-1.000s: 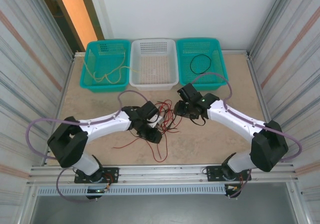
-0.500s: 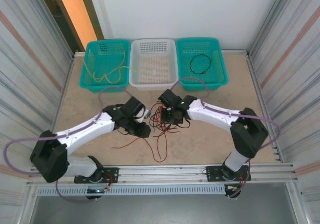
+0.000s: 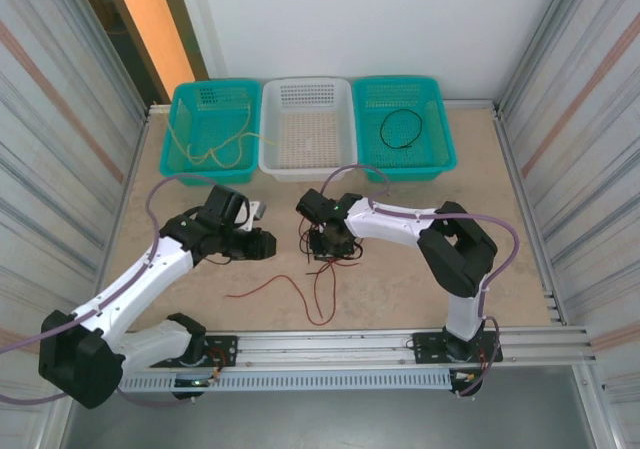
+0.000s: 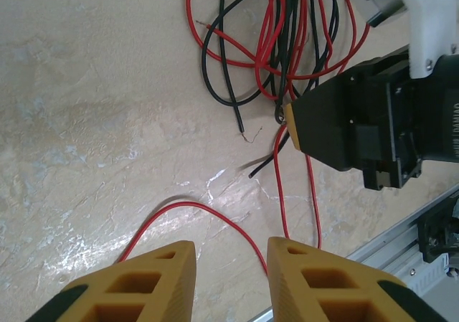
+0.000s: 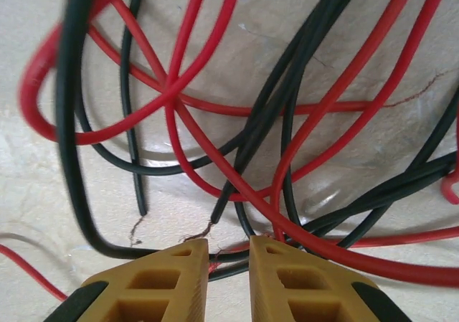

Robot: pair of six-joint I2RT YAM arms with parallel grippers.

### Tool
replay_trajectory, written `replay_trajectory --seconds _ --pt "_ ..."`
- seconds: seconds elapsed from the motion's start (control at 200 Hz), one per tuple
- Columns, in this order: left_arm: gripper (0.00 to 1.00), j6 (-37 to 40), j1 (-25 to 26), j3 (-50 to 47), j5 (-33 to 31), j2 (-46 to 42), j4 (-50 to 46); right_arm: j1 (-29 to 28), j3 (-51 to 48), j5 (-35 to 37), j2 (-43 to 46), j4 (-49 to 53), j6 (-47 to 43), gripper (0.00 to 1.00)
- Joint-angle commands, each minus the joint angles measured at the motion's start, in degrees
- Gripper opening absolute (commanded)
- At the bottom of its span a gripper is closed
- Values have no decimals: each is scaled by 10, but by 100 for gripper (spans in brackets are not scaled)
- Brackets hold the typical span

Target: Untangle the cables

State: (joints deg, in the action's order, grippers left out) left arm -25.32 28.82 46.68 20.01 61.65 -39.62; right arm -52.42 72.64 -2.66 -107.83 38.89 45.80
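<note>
The cables [image 4: 275,46] are thin red and black wires, knotted into one loose, flat tangle on the bench right at the tips of the right tool [image 5: 228,247], with strands running up to and under its fingertips. Red and black strands cross over and under each other in wide loops. Two black ends show frayed bare copper just ahead of that tool. A long red strand [image 3: 275,287] trails out of the tangle and curves past just in front of the left tool [image 4: 231,249], which stands apart from the knot. Far beyond the left tool, a yellow wire [image 3: 212,155] lies loosely looped in the left teal basket [image 3: 215,82]. Far beyond the right tool, a black wire [image 3: 402,127] lies coiled in a ring in the right teal basket [image 3: 400,79].
</note>
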Motion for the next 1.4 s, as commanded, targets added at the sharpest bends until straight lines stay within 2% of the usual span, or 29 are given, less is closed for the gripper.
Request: replay_trajectory --seconds 0.0,0.13,0.22,0.431,0.641,1.203,1.263,1.398 --pt "33 -2 -6 -7 14 -15 0 0 17 19 -13 33 -7 21" --pt "33 -2 -7 -10 11 -19 -1 -3 26 36 9 47 -13 33" --pt "33 -1 -8 -13 9 -19 -1 -3 28 45 17 54 -16 35" --pt "33 0 -11 -19 10 -19 1 -4 17 44 2 58 -13 28" --pt "33 0 -11 -22 12 -21 2 -4 14 38 -9 39 -10 25" --pt "34 0 -11 -23 12 -21 3 -5 1 63 -1 48 -8 27" --pt "35 -1 -11 -24 11 -21 3 -5 2 62 -8 48 -7 25" --pt "35 -1 -11 -24 10 -25 2 -7 2 64 -13 44 -4 11"
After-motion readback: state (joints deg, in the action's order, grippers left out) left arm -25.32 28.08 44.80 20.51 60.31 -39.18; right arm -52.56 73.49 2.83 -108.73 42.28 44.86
